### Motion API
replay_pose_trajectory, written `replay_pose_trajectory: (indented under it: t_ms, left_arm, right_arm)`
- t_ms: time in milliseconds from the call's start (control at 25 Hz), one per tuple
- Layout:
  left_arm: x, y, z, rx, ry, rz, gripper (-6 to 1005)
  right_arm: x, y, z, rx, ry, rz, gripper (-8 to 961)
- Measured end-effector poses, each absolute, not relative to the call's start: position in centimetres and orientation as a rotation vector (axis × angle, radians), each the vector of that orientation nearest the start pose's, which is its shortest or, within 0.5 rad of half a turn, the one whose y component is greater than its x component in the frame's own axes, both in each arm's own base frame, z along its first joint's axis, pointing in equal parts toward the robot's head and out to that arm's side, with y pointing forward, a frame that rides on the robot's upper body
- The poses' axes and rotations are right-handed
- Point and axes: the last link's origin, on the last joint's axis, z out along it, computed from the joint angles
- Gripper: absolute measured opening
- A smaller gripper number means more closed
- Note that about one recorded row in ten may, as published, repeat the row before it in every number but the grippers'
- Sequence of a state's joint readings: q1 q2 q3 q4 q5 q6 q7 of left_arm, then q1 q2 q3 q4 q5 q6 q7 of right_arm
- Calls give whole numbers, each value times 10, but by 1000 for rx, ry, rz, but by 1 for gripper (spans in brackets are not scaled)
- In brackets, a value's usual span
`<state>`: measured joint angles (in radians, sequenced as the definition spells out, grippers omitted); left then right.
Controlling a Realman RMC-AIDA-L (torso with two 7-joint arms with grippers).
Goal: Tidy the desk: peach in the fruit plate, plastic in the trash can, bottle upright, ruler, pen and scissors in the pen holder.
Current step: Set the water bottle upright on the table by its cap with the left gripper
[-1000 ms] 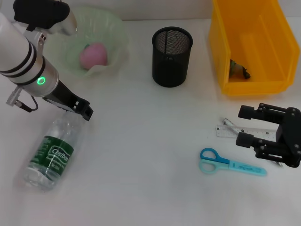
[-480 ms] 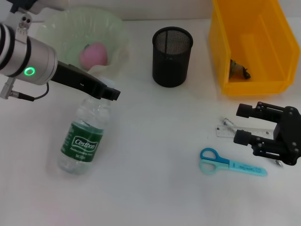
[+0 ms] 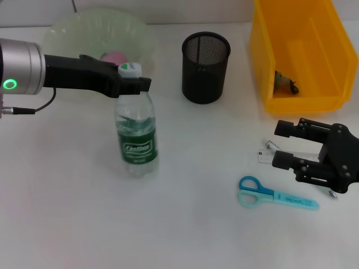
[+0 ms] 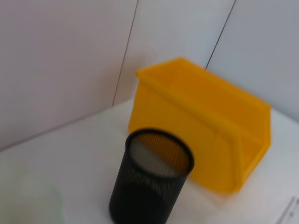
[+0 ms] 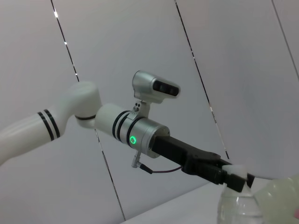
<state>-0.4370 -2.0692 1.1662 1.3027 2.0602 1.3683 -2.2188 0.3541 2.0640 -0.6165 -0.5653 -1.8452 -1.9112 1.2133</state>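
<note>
The black mesh pen holder [image 3: 206, 67] stands near the back of the white desk [image 3: 185, 224], and I use it as the landmark. To its left, and a little nearer to the robot, the bottle [image 3: 135, 134] with the green label is still being tipped upright on the desk. The left gripper [image 3: 133, 83] is clamped on the neck of the bottle, just under the white cap, with its arm reaching in from the left side. Behind the bottle, further left of the pen holder, is the pale green fruit plate [image 3: 67, 33], and the pink peach [image 3: 113, 56] lies in it, partly hidden by the gripper.

To the right of the pen holder is the yellow trash can [image 3: 297, 56], with a small dark piece of plastic [image 3: 285, 84] inside. In front of the trash can, the right gripper [image 3: 285, 144] hangs well above the ruler [image 3: 262, 156] with its fingers apart. The blue scissors [image 3: 275, 195] lie flat on the desk just in front of this gripper.
</note>
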Motion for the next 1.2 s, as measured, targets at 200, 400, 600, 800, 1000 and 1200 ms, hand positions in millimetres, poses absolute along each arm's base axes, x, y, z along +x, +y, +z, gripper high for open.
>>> replay_pose_trajectory:
  t_ms: [200, 400, 600, 800, 1000, 1200]
  left_arm:
    - [-202, 355, 33, -2598, -806, -537, 445]
    - [-225, 354, 33, -2531, -744, -743, 445]
    - [-241, 352, 25, -2486, -633, -804, 445]
    - [-251, 346, 18, -2423, -498, -869, 444]
    - [-259, 342, 14, -2385, -431, -871, 444]
    - [-264, 340, 10, -2346, -396, -888, 444]
  right_arm:
    - [279, 251, 17, -2669, 575, 1187, 678]
    - [279, 251, 16, -2651, 591, 1206, 677]
    - [279, 251, 15, -2620, 620, 1244, 677]
    - [279, 251, 12, -2586, 652, 1276, 677]
    - [282, 251, 10, -2571, 686, 1268, 677]
    - [282, 251, 6, -2564, 712, 1276, 676]
